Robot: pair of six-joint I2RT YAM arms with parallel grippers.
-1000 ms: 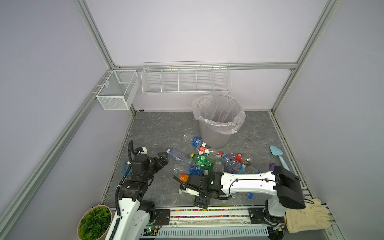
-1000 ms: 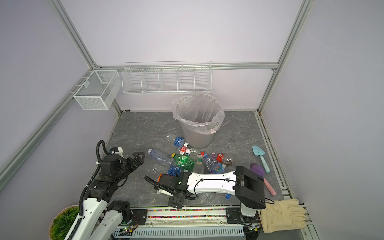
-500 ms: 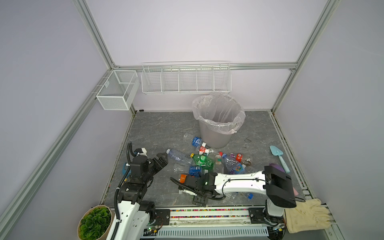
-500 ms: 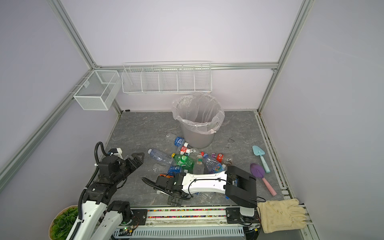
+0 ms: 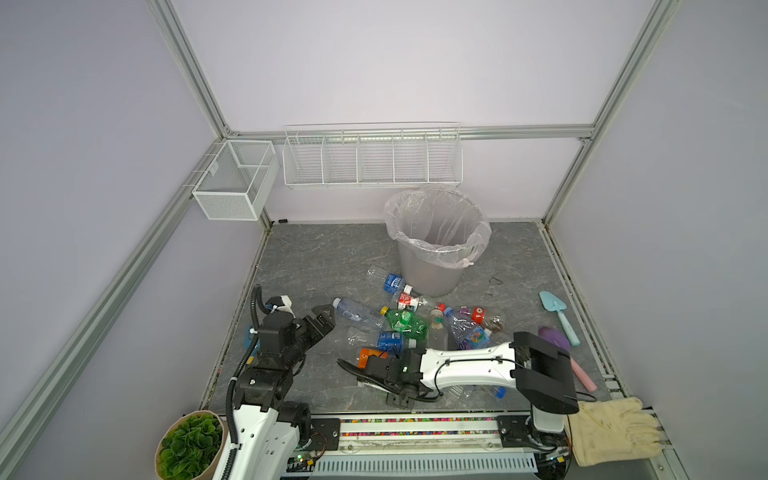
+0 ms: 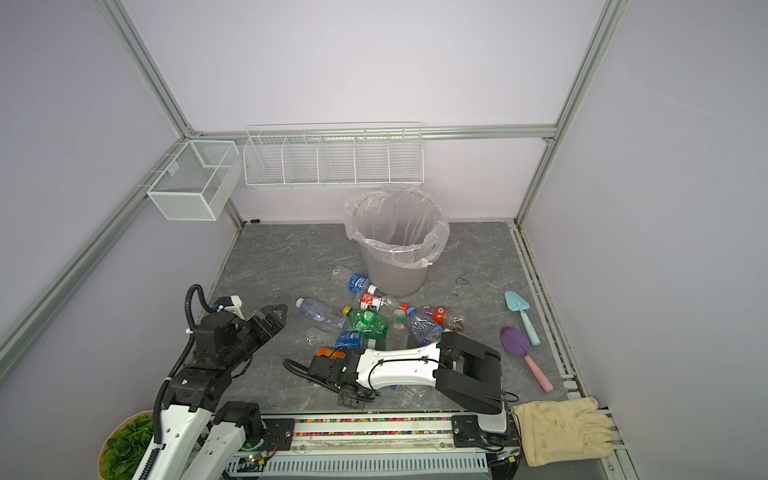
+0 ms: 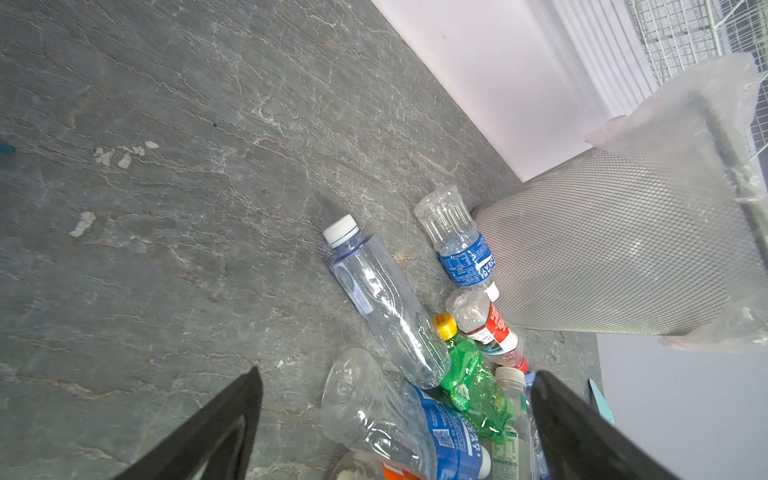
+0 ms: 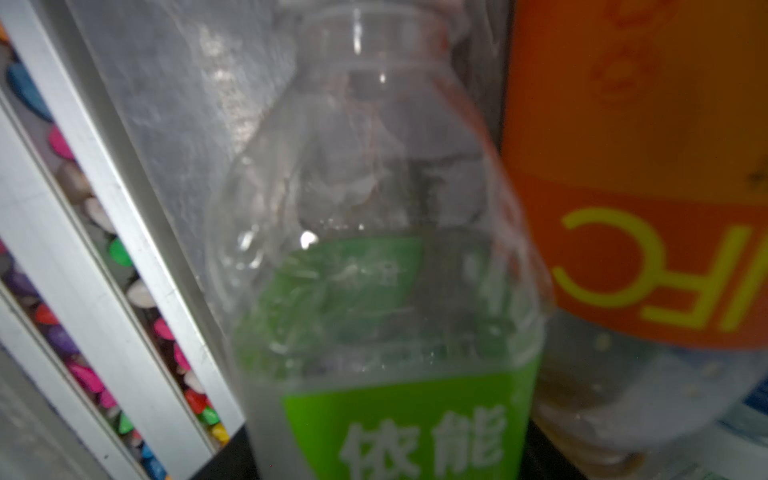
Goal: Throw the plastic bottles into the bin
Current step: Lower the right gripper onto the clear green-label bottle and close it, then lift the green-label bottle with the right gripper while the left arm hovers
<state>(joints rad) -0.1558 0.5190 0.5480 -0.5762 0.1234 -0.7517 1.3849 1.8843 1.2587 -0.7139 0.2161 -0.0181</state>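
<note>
Several plastic bottles lie on the floor in front of the bin (image 5: 432,266). Among them are a blue-tinted one with a white cap (image 5: 355,313), an all-green one (image 5: 405,324) and an orange-labelled one (image 5: 368,356). My right gripper (image 5: 363,376) lies low near the front rail. In the right wrist view a clear green-labelled bottle (image 8: 395,332) fills the space between its jaws, beside the orange-labelled bottle (image 8: 640,208). My left gripper (image 5: 326,318) hovers open left of the pile, holding nothing. In the left wrist view it (image 7: 395,374) looks at the white-capped bottle (image 7: 382,307) and the bin (image 7: 602,249).
Right of the pile lie a teal trowel (image 5: 557,311) and a purple scoop (image 5: 555,336). A glove (image 5: 615,430) rests on the front rail (image 5: 415,428), and a potted plant (image 5: 189,444) stands front left. White wire baskets (image 5: 374,162) hang on the walls.
My right arm has slid left along the floor and its jaws have narrowed around the green-labelled bottle. The left arm has barely moved and stays open.
</note>
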